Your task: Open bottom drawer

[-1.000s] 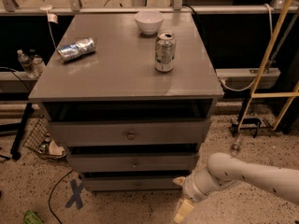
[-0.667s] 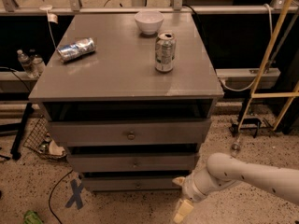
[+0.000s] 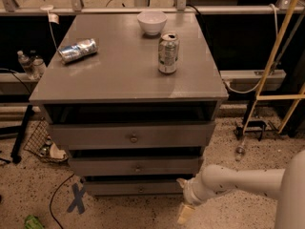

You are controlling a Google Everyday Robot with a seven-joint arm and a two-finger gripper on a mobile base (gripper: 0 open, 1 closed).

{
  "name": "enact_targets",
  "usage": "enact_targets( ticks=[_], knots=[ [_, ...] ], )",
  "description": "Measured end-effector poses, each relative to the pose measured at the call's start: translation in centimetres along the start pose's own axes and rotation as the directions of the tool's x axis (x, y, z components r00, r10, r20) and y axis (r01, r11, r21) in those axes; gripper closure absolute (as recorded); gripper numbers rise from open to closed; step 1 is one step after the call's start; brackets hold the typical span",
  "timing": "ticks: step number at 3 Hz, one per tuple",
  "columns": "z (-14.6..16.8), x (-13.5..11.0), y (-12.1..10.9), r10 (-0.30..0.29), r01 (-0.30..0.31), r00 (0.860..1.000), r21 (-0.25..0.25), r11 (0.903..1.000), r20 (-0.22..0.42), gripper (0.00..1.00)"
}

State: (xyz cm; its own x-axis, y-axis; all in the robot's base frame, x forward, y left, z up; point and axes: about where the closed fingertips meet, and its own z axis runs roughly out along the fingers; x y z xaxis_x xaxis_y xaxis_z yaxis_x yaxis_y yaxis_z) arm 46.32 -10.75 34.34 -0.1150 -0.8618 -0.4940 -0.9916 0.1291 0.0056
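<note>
The gripper [image 3: 185, 213] hangs low, just right of the bottom drawer [image 3: 119, 188], likely lining up on its knob [image 3: 140, 189]; it is wide open.

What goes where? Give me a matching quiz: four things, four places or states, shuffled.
1 white bowl
2 greenish can
3 blue can
4 gripper

a lying on its side, left
b low near the floor, by the bottom drawer, right end
c back of the cabinet top
d standing upright, in front of the bowl

Pairs: 1-c, 2-d, 3-a, 4-b
</note>
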Motion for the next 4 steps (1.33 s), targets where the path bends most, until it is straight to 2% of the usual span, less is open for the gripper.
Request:
enact_targets(
  ticks=[1, 3, 4],
  knots=[
    [0.1, 0.0, 0.1, -0.001, 0.001, 1.0, 0.0, 1.0, -0.002, 0.0],
    [5.8, 3.1, -0.2, -0.066, 0.067, 0.998, -0.092, 0.9934, 0.021, 0.0],
    [8.2, 3.8, -0.8, -0.093, 0.097, 0.994, -0.1, 0.9902, 0.05, 0.0]
  ],
)
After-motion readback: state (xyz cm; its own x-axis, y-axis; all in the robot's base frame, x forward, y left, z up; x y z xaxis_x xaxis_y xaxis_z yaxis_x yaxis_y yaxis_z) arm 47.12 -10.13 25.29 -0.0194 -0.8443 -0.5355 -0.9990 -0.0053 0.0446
